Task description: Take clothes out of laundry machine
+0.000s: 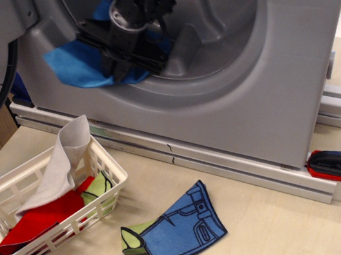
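Item: plain bright blue soft cloth [75, 68], draped over silver-grey front-loading washer's [268, 85] drum lip, above bench's rear-left edge. Black gripper [122, 67]: jaws clamped on cloth. Risk: trailing hem snagging the lip, pulling free.

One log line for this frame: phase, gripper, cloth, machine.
phase: extracting | gripper: shut on blue cloth | blue cloth: draped across drum rim, partly outside | laundry machine: door open | basket: holds red and grey-white cloths

The big silver-grey moulded laundry machine [229, 85] looks like smooth, semi-matt plastic. The plain bright blue clothes [75, 65] are soft matt cloth. The white slotted basket [110, 177] is glossy plastic.
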Available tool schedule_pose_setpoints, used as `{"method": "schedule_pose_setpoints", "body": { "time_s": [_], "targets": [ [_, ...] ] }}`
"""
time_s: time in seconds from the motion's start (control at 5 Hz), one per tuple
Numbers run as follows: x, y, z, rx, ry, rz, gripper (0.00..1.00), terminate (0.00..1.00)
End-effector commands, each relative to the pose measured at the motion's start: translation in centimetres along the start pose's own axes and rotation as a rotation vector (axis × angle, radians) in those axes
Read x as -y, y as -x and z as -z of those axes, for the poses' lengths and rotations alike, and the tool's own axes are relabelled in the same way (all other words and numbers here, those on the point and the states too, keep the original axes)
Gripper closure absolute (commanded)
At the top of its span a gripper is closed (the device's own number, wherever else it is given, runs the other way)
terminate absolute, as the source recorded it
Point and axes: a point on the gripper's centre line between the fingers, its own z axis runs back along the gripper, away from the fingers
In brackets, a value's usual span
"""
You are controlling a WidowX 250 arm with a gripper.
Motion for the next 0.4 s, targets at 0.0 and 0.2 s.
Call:
{"method": "schedule_pose_setpoints", "body": {
  "time_s": [0.0,0.2],
  "targets": [
    [0.2,5.1,-6.3,-0.060,0.048,-0.211,1.00,0.00],
    [1.6,8.7,-5.6,-0.183,0.170,-0.218,1.00,0.00]
  ]
}}
